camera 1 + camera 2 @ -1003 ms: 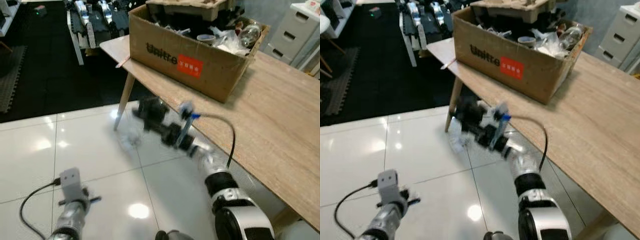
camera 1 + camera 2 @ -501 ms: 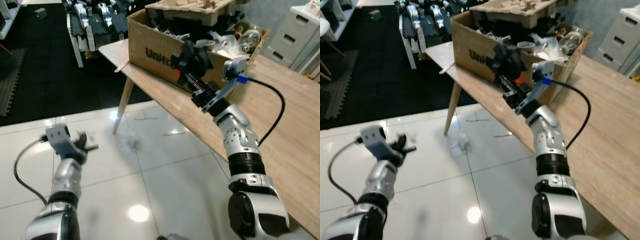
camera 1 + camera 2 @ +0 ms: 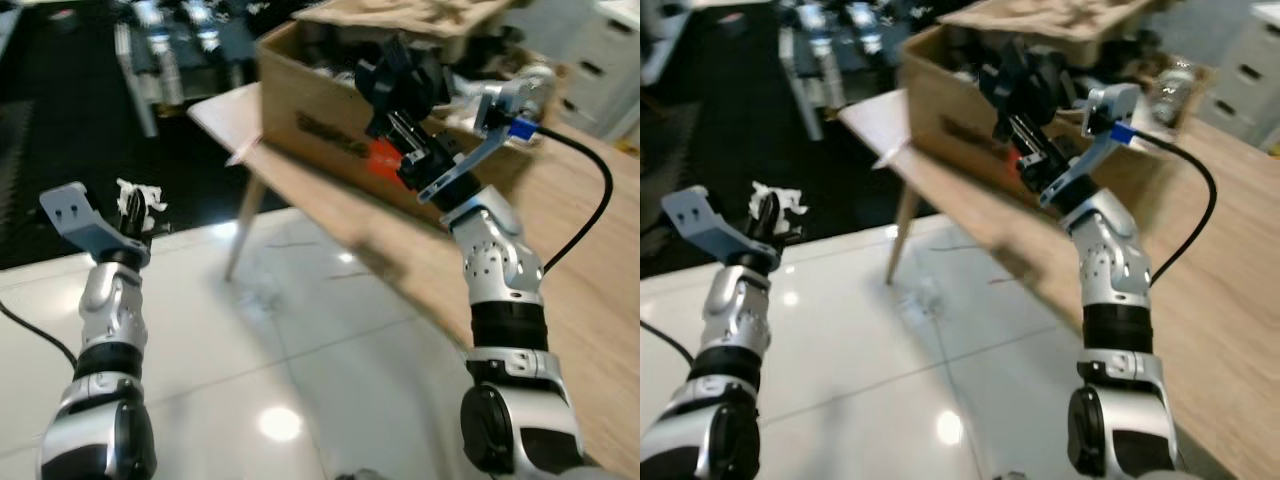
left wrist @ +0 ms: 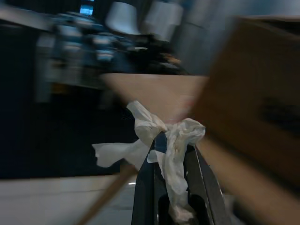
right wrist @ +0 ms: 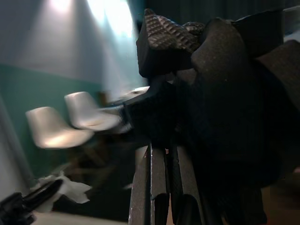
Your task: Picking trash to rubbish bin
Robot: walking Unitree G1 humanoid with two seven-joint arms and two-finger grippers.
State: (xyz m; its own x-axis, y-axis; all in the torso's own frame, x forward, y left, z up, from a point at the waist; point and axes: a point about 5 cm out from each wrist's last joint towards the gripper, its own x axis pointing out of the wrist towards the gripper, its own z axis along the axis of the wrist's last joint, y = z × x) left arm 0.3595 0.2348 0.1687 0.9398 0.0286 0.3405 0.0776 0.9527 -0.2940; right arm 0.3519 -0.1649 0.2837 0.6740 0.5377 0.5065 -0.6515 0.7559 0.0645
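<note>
Left eye view: the left end effector (image 3: 135, 208) is raised above the white tiled floor (image 3: 300, 350), its fingers clamped on a crumpled white tissue (image 3: 140, 195). The right end effector (image 3: 395, 75) is lifted in front of a cardboard box (image 3: 310, 110) that stands on the wooden table (image 3: 590, 260); its fingers are pressed together on a black crumpled wad (image 3: 405, 65). The box carries dark lettering and a red label, too blurred to read. A small pale scrap (image 3: 262, 296) lies on the floor near the table leg (image 3: 246, 215).

Right eye view: the same scene, with a bottle (image 3: 1175, 80) among the clutter in the box and a blue tag on the right arm's cable.

Left wrist view: the tissue (image 4: 161, 140) sits pinched between the two black fingers (image 4: 143, 187), with the table edge and the box blurred behind.

Right wrist view: the black wad (image 5: 220, 89) bulges around the closed fingers (image 5: 157, 187); two white chairs (image 5: 70, 124) stand by a teal wall, and the left end effector with its tissue (image 5: 61, 190) shows low down.
</note>
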